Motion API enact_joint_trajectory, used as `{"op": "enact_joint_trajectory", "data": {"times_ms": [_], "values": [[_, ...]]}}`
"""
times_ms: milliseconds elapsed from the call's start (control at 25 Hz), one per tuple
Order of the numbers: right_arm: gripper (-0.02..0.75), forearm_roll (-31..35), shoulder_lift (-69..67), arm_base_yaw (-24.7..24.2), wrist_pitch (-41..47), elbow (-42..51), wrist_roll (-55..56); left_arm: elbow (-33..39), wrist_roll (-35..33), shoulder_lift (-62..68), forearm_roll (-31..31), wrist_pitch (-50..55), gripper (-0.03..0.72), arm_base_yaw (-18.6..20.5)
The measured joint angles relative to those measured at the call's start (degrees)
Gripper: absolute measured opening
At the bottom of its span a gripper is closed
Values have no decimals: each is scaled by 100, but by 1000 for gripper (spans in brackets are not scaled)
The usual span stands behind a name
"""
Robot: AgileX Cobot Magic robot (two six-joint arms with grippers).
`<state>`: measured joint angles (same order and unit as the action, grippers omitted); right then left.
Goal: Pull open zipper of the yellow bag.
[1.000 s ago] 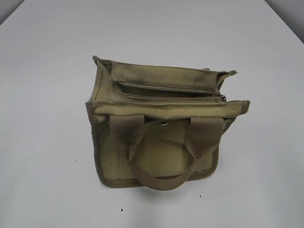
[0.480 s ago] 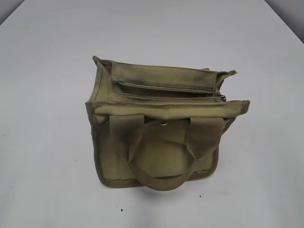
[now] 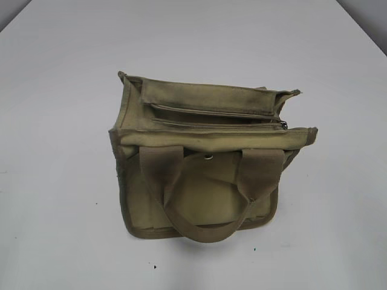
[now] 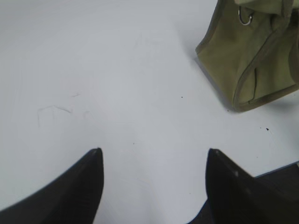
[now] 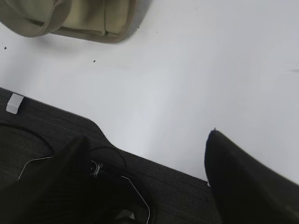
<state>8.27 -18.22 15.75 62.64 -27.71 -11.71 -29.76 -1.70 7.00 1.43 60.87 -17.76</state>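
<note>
White tabletop (image 3: 60, 121) is filling the exterior view, with the yellow bag (image 3: 202, 199) sitting at its centre, handles drooping toward six o'clock. Across the bag's top the zipper (image 3: 211, 124) is running from nine to three o'clock, its small pull tab (image 3: 283, 125) hard to make out at the three o'clock end. Neither arm is showing there. Each wrist view is cutting the bag off at its upper edge. The left gripper (image 4: 154, 161) is hanging open over bare table, and the right gripper (image 5: 149, 154) is likewise gaping, holding nothing.
</note>
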Motion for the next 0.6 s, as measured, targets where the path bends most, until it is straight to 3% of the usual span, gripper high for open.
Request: {"op": "enact_joint_trajectory", "data": {"times_ms": [120, 400, 600], "values": [[583, 30, 24, -336, 0, 0, 0, 7, 0, -40, 0, 0, 527, 269], [583, 69, 819, -1275, 0, 14, 0, 7, 0, -45, 5, 0, 527, 1433], [583, 89, 1493, -1535, 0, 14, 0, 7, 0, -262, 5, 0, 527, 1595]]}}
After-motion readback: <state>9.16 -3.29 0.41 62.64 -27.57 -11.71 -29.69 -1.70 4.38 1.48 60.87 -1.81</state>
